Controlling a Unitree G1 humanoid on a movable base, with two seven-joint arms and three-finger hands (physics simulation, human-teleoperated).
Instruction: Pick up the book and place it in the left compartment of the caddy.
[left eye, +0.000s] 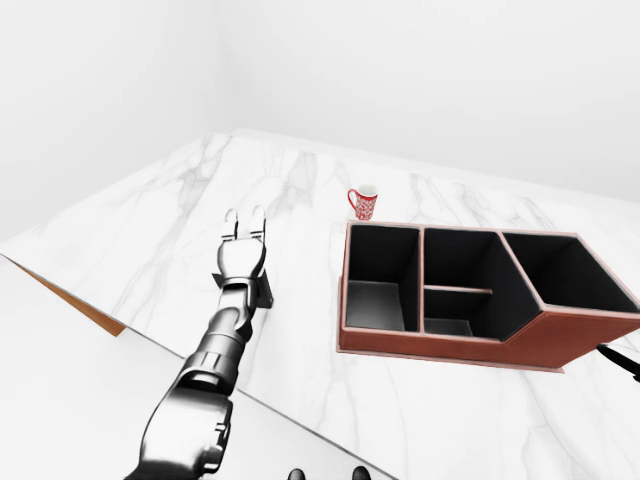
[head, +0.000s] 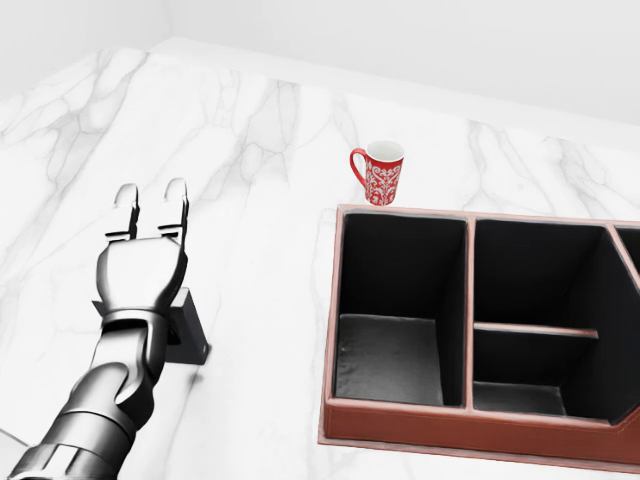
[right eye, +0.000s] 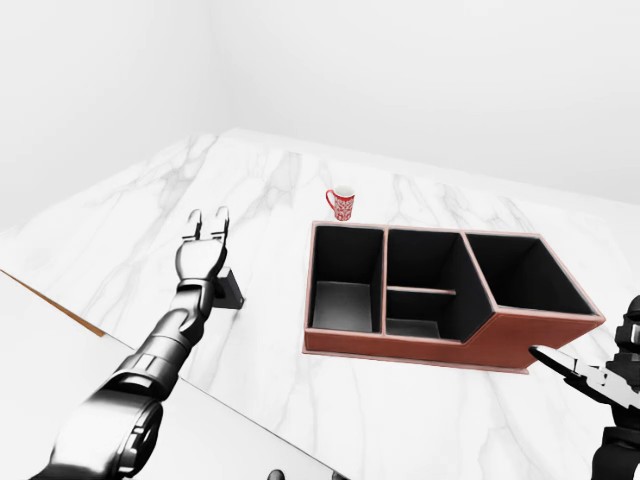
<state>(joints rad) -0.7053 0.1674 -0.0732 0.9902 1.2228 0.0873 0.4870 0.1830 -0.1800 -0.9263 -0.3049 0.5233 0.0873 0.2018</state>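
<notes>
The book is a small dark slab standing upright on the white marble counter, left of the caddy; most of it is hidden under my left wrist. My left hand reaches over it with its fingers open and stretched past the book, holding nothing. The caddy is a reddish-brown box with black compartments; its left compartment holds nothing. My right hand shows at the lower right of the right-eye view, to the right of the caddy, with fingers spread and nothing in them.
A red patterned mug stands on the counter just above the caddy's upper left corner in the head view. The counter's near edge runs diagonally under my left arm.
</notes>
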